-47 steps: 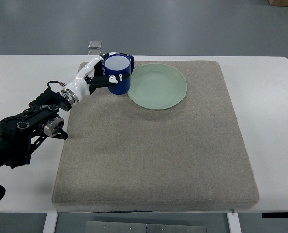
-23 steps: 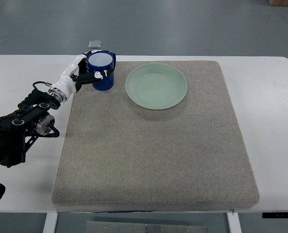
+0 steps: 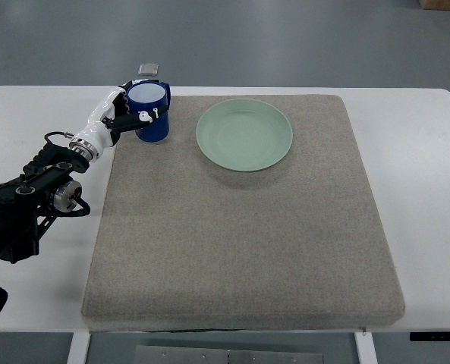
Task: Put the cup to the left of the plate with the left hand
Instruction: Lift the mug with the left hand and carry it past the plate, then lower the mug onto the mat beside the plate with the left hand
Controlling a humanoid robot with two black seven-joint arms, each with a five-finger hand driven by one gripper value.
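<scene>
White counter, wide, carrying everything below. Grey floor beyond its far edge.

Grey felt-like mat covers most of the counter's middle, roughly square, thick edge visible along the near side.

Left arm: black jointed links entering from the picture's left edge, running up and to the right to a silver wrist collar, then white segments.

Pale green plate lies flat on the far part of the mat, bare, casting a soft shadow on its near side.

Blue cup, white inside, upright, at the mat's far-left corner, well left of the plate with a clear gap of mat between them. Whether its base is resting on the mat or just above it cannot be told from this angle.

Left hand: black fingers curled round the cup's left side, a fingertip showing on the front wall; firm grasp on the cup.

Small clear rectangular object sits just beyond the counter's far edge, behind the cup; identity unclear.
</scene>
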